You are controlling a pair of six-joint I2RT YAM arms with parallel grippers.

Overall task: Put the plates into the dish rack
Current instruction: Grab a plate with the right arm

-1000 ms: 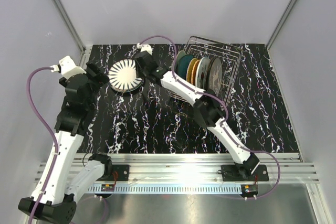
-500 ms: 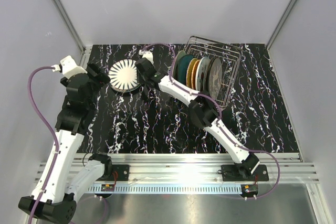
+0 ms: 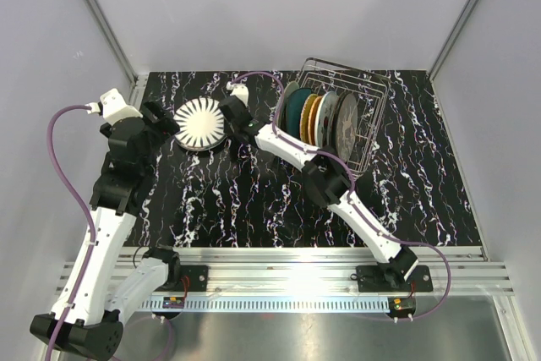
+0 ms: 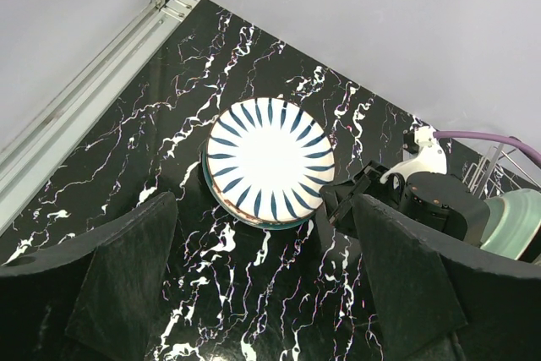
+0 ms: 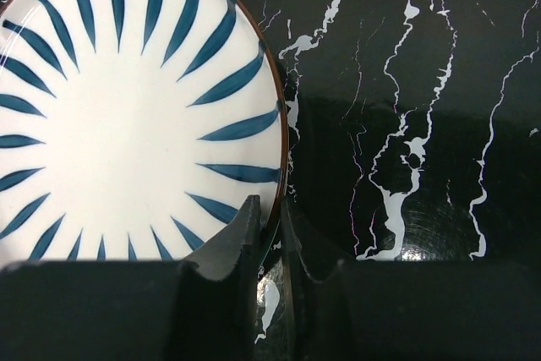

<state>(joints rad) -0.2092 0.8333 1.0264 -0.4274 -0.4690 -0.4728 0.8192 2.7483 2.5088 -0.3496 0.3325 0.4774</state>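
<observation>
On the black table (image 3: 254, 200), the right gripper (image 5: 270, 213) pinches the striped plate (image 5: 127, 124); the left gripper (image 4: 264, 234) is wide open. Best to lift slowly, then tip it upright for the dish rack (image 3: 372, 107).

Lab enclosure, white panels (image 3: 254, 6), aluminium rail (image 3: 287, 276)

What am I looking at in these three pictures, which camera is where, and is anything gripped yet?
Two robot arms stand at the near edge of a black marbled table. One picture looks down from above. The other two come from a camera on each wrist, with that arm's dark fingers at the bottom. A striped plate, white with blue rays, lies flat, apparently on top of a darker plate. The dish rack already holds several upright plates. The right gripper is shut on the striped plate's right rim, and the plate is not lifted. The left gripper is open and empty beside it.
</observation>
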